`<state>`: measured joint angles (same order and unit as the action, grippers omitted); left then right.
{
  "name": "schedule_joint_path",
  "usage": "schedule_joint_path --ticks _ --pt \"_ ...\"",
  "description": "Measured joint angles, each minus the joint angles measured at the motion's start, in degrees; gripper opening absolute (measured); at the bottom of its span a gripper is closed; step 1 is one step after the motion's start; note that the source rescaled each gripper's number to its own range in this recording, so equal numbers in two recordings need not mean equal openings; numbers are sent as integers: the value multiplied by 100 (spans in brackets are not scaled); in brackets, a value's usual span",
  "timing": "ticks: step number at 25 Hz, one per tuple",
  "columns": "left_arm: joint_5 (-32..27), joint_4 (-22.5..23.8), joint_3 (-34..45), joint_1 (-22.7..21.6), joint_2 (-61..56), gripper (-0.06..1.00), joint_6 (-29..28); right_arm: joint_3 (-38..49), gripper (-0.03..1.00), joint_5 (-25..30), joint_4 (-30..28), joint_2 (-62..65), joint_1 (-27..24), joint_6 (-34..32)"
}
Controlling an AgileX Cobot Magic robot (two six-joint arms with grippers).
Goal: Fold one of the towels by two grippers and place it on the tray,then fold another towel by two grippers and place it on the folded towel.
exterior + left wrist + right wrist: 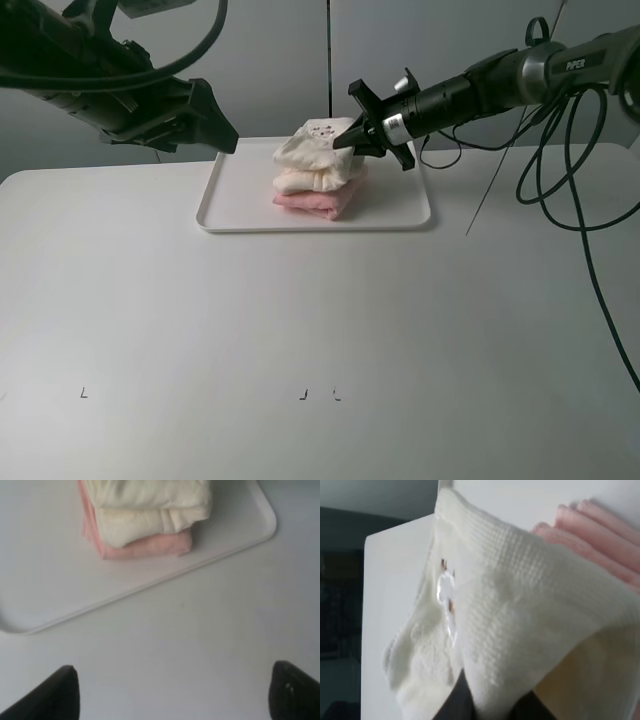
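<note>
- Step in hand, by my reading: the last one, setting the second folded towel on the first. The pink towel is lying folded on the white tray at the far middle of the desk.
- The cream towel is sitting folded on top of the pink one, its right edge lifted.
- The right claw is pinching that lifted right edge of the cream towel; in the right wrist view the cloth is draping over the dark fingertips, so the claw is clamped narrow on it.
- The left claw is hanging just off the tray's far left corner, holding nothing; the left wrist view is showing its fingers set wide apart with bare desk between.
- Next move, as I judge it: the right claw is needing to let go and draw back rightward without dragging the top layer askew.
- The stack is looking slightly uneven, so a slow release is advisable.
</note>
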<state>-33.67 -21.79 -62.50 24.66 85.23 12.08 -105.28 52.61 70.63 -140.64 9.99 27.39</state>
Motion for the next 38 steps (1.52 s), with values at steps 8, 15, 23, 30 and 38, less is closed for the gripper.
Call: schedule_joint_path --ticks 8,15,23,30,38 --pt "10 0 0 0 0 97 10 0 91 328 -334 0 96 267" --pt "0 0 0 0 0 97 31 0 100 499 -1339 589 50 248" --pt "-135 0 0 0 -15 97 -19 343 100 917 -3365 2019 -257 -710" --pt "-211 781 158 0 -1036 97 -439 3295 100 -474 -3888 4471 -256 -311" --pt "-463 1377 1588 0 -3253 97 -980 6019 100 -723 -4770 7995 -256 -424"
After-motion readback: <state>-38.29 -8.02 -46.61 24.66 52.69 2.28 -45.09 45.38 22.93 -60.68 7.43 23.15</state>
